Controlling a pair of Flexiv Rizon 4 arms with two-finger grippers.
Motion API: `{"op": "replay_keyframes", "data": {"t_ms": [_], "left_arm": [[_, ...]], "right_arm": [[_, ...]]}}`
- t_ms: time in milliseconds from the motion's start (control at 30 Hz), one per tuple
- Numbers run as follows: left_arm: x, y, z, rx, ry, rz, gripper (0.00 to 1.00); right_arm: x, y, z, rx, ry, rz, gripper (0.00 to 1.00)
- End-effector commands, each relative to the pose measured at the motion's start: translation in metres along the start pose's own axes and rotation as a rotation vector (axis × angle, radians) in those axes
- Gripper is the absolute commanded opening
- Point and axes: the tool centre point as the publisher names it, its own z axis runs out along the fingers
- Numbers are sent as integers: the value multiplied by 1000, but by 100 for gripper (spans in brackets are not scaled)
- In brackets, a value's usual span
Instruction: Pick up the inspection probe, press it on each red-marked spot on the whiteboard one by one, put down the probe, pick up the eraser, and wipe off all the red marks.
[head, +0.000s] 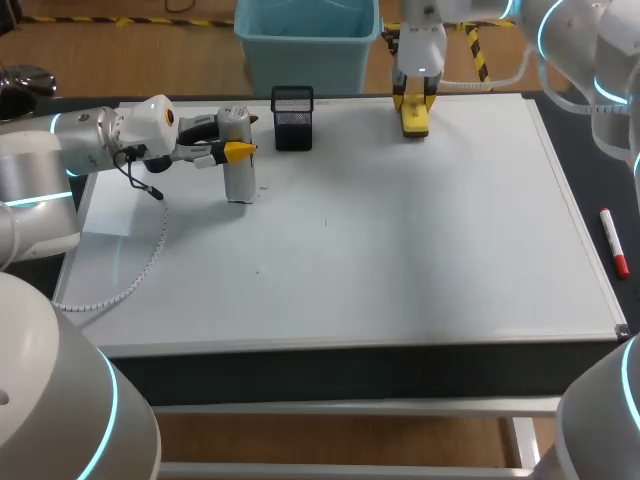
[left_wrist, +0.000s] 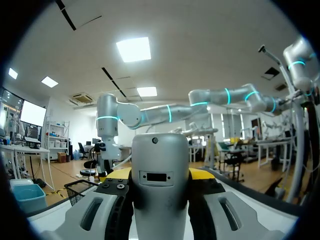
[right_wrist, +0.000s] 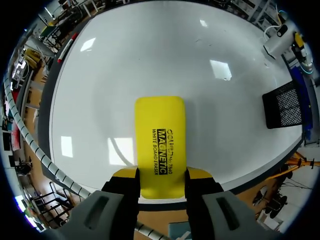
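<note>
Probe (head: 238, 185) pinched by left gripper (head: 238, 151) at 10 o'clock, eraser (right_wrist: 160, 135) by right gripper (right_wrist: 161, 174) at 12; whiteboard (head: 400, 250) shows no red, wiping looks done.

The whiteboard (head: 400, 250) lies flat on the surface (head: 590, 170) and fills the middle of the frame in the head view. At the upper left the probe (head: 238, 175) stands upright on the board, clamped from the left between both fingers of the left pincer (head: 240, 151). Just right of it, at the board's far edge, sits the mesh holder (head: 293, 118). Further right along that edge the eraser (head: 414, 122) lies on the board, the right pincer (head: 413, 100) touching its two sides. A cable (head: 140, 270) trails over the board's left part. The marker (head: 614, 243) lies on the surface right of the board.
</note>
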Motion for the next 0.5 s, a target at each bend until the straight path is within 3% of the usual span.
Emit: {"op": "replay_keyframes", "data": {"t_ms": [33,167,200,233,300,433,500], "left_arm": [[0,0,0,2,0,1,0],[0,0,0,2,0,1,0],[0,0,0,2,0,1,0],[0,0,0,2,0,1,0],[0,0,0,2,0,1,0],[0,0,0,2,0,1,0],[0,0,0,2,0,1,0]], "right_arm": [[-2,-6,3,-10,-10,-17,0],[-3,-5,4,-11,-1,-18,0],[-2,-5,4,-12,0,-18,34],[-2,-5,4,-12,-1,-18,46],[-1,-4,5,-15,1,-12,41],[1,-3,6,-17,1,-6,42],[2,-3,7,-17,0,-4,32]]}}
